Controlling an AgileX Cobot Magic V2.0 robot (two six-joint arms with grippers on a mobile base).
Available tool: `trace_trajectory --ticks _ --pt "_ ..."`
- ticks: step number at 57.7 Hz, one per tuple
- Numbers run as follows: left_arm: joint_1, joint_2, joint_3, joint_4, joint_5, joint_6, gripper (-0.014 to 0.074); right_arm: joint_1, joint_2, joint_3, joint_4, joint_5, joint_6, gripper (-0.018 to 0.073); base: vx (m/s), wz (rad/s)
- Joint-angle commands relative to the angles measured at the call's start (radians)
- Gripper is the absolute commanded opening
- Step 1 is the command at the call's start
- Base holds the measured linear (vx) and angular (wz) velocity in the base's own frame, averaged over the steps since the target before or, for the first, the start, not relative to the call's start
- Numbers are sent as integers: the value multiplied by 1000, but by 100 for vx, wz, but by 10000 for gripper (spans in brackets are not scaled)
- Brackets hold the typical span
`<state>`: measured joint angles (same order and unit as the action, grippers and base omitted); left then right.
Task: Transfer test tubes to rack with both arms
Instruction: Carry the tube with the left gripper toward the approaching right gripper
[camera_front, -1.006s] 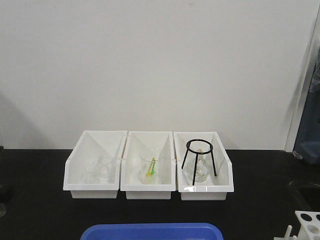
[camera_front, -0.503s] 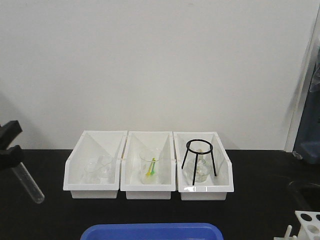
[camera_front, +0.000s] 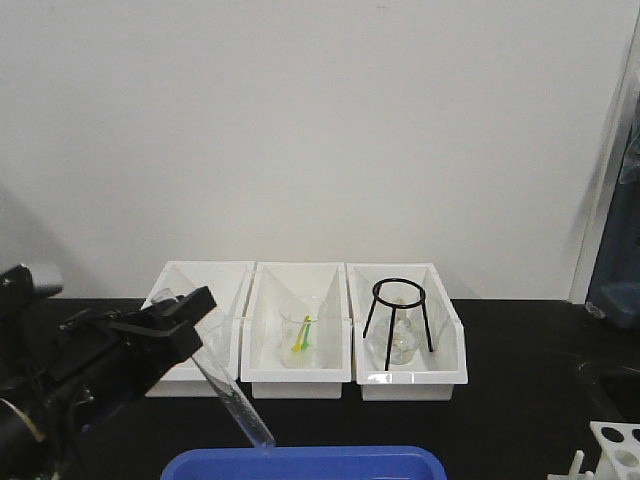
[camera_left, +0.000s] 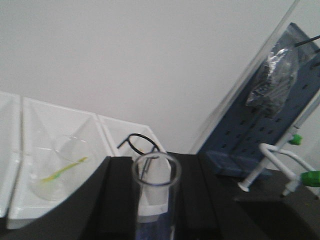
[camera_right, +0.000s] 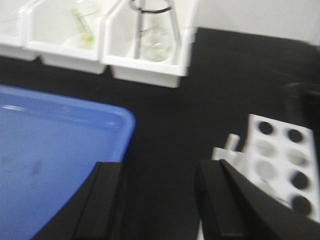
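A plain white wall (camera_front: 320, 130), evenly lit, fills the back, with a black table (camera_front: 520, 410) along its foot. At the right stands a blue pegboard (camera_left: 240, 135) with a crumpled clear bag (camera_left: 272, 75) hanging on it. White taps (camera_left: 267, 148) with green handles stand beside it.

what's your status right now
Left gripper shut on test tube, tilted, tip near blue tray. Right gripper open, empty, beside rack. Nothing seen blocking rack.

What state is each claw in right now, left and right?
Left claw: closed, holding a test tube.
Right claw: open, holding nothing.
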<state>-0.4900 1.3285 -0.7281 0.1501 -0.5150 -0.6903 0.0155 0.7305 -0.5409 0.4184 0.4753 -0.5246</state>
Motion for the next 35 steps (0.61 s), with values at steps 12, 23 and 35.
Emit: trace_trajectory --ticks 12,23,35 --pt "-17 106 -37 255 -291 -263 -5 -2 249 -203 554 90 -622 400 0 0" --pt "-17 149 -37 276 -331 -262 -6 212 378 -284 577 18 -690 404 0 0" --pt "-17 151 -37 277 -331 -260 -6 475 539 -394 460 -129 -585 427 0 0"
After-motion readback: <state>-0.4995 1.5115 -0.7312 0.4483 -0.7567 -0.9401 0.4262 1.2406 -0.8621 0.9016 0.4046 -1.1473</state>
